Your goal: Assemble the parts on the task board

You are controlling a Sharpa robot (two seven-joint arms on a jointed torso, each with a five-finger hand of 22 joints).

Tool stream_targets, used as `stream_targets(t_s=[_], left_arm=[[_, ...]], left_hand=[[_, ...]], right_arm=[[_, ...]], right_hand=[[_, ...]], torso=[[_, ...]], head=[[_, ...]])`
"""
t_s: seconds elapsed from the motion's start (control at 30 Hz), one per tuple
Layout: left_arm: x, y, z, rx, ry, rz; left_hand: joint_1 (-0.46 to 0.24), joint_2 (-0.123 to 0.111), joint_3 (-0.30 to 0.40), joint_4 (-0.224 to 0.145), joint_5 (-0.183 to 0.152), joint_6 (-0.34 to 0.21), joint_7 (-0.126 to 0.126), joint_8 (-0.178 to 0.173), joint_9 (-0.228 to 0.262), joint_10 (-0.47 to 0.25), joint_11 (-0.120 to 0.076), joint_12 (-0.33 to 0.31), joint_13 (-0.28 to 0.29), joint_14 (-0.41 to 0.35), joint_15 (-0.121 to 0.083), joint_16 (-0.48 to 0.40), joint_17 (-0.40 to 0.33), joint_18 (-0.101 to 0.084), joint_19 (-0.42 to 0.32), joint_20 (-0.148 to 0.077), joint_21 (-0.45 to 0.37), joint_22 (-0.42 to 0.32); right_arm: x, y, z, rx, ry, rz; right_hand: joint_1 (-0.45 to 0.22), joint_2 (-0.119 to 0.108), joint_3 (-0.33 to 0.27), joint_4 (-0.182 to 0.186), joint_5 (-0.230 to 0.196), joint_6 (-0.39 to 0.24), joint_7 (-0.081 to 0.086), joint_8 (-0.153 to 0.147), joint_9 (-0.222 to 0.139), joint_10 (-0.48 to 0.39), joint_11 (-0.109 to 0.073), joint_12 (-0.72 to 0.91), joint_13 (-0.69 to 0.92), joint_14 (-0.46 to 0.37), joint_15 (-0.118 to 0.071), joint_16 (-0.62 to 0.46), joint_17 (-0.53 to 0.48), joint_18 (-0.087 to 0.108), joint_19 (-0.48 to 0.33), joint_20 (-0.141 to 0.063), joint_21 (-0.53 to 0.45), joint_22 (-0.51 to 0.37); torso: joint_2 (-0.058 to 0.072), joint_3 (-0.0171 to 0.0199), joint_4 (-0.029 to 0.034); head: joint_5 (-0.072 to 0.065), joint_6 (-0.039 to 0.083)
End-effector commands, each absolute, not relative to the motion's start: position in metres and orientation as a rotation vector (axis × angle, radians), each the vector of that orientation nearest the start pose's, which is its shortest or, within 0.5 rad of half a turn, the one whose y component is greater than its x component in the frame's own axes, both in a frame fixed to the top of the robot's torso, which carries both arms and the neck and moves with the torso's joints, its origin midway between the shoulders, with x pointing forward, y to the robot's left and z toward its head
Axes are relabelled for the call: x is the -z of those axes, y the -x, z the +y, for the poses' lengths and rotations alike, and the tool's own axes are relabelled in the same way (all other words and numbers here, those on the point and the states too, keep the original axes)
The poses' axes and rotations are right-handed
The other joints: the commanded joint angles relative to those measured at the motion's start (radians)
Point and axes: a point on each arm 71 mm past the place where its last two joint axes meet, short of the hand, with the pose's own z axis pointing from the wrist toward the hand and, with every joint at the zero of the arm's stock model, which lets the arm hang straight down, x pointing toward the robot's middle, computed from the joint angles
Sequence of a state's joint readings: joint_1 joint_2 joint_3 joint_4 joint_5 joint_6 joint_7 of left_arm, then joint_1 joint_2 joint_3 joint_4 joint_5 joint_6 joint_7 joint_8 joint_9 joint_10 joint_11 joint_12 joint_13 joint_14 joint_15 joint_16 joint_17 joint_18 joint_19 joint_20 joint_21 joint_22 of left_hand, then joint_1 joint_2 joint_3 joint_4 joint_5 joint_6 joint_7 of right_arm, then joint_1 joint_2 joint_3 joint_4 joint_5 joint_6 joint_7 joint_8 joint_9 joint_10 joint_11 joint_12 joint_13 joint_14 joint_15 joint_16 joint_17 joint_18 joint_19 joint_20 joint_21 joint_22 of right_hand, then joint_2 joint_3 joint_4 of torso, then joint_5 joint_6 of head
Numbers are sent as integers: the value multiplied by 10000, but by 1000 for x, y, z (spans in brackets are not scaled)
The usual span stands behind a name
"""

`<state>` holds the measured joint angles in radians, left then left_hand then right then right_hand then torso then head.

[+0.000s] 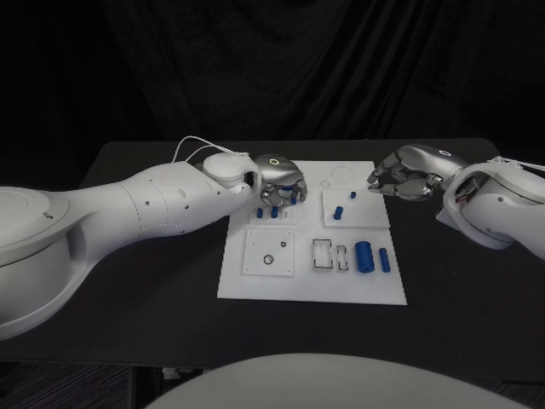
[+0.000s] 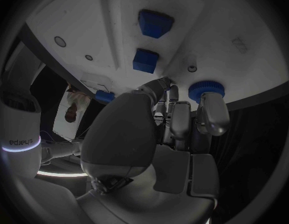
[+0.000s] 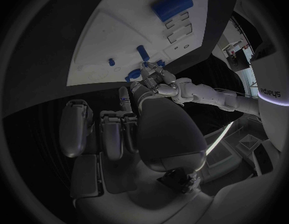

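1. White is the board [image 1: 312, 285], a flat plate in the middle of the black table [image 1: 125, 187]. Small blue parts lie on it or stand in it.
2. The left hand [image 1: 281, 181] is over the far left corner of the board. Its fingers [image 2: 209, 112] curl down to the blue parts there.
3. In the left wrist view a round blue part [image 2: 206, 90] sits right at one fingertip. It looks touched, maybe pinched, but I cannot tell if the hand really holds it.
4. Two more blue blocks [image 2: 146, 60] stand on the board just past those fingers. I think the hand is so low so it can work on one small part without bumping the others.
5. The right hand [image 1: 402, 180] hangs by the far right corner of the board. Its fingers are curled in, and I see nothing in them.
6. I think it waits off to the side so the left hand has room.
7. A blue peg [image 1: 339, 214] and a tiny blue pin [image 1: 352, 195] stand in the plate near the right hand.
8. A fat blue roll [image 1: 364, 255] and a thin blue stick [image 1: 384, 261] lie near the front right of the board. Beside them are open slots [image 1: 323, 254].
9. Those slots look like homes for parts, so much of the job is not done yet.
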<state>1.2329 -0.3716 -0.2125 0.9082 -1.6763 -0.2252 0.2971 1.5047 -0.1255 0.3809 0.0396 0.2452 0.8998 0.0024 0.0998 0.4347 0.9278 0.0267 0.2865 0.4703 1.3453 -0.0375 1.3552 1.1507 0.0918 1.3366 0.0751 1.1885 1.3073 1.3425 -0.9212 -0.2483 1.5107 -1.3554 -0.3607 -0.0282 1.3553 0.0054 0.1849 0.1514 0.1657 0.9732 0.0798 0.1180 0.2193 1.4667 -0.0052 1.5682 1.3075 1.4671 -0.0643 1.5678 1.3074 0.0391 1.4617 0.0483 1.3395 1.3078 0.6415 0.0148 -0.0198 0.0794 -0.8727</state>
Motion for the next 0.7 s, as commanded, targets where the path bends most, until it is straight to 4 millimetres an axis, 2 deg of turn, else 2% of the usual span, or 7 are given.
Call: stream_targets(t_s=[0.03, 0.13, 0.27, 0.5, 0.7], left_arm=[[251, -543, 107, 6713, -8047, 16747], [250, -543, 107, 6738, -8038, 16628], [250, -543, 107, 6724, -7994, 16520], [253, -543, 109, 6659, -7909, 16538], [253, -543, 111, 6654, -7850, 16388]], left_hand=[[-4, 117, -51, -40, -38, 213, 58, 123, 77, 112, -48, 121, 118, 65, -35, 62, 33, -71, 39, 14, 50, 1515], [30, 263, -133, -98, -13, 633, 188, 366, 253, 349, -127, 417, 390, 116, -89, 121, 111, -90, 103, -6, 158, 1545], [58, 408, -207, -149, 25, 889, 259, 514, 394, 486, -188, 685, 645, 173, -135, 174, 186, -115, 177, -26, 284, 1580], [72, 508, -276, -199, 51, 1040, 380, 594, 510, 584, -237, 858, 826, 197, -174, 179, 178, -134, 239, -51, 388, 1605], [19, 569, -350, -192, 63, 1287, 431, 700, 614, 642, -273, 937, 922, 216, -198, 182, 180, -139, 249, -58, 408, 1608]], right_arm=[[190, -483, -248, -5796, 1439, 17102], [190, -483, -248, -5783, 1432, 17116], [190, -483, -248, -5772, 1427, 17127], [190, -483, -248, -5776, 1440, 17152], [190, -483, -248, -5762, 1435, 17161]], right_hand=[[47, 38, 16, -58, 27, 31, 20, -15, 0, 1041, -21, 26, 2632, 1037, -5, 30, 2634, 161, -58, -8, -61, 1901], [47, 38, 16, -58, 27, 31, 20, -15, 0, 1041, -21, 26, 2632, 1037, -5, 30, 2634, 161, -58, -8, -61, 1901], [52, 41, 20, -65, 27, 36, 20, -14, 1, 1041, -21, 26, 2632, 1037, -6, 30, 2634, 161, -59, -8, -62, 1900], [52, 41, 20, -65, 27, 36, 20, -14, 1, 1041, -21, 26, 2632, 1037, -6, 30, 2634, 161, -59, -8, -62, 1900], [56, 45, 24, -76, 26, 52, 22, -10, 3, 1041, -20, 26, 2632, 1037, -6, 30, 2634, 161, -58, -8, -61, 1901]], torso=[[3, -4, -11], [2, -3, -15], [-1, 0, -13], [8, -5, -42], [11, -1, -25]], head=[[-24, 1], [-9, 1], [-13, 1], [-3, 1], [0, 1]])
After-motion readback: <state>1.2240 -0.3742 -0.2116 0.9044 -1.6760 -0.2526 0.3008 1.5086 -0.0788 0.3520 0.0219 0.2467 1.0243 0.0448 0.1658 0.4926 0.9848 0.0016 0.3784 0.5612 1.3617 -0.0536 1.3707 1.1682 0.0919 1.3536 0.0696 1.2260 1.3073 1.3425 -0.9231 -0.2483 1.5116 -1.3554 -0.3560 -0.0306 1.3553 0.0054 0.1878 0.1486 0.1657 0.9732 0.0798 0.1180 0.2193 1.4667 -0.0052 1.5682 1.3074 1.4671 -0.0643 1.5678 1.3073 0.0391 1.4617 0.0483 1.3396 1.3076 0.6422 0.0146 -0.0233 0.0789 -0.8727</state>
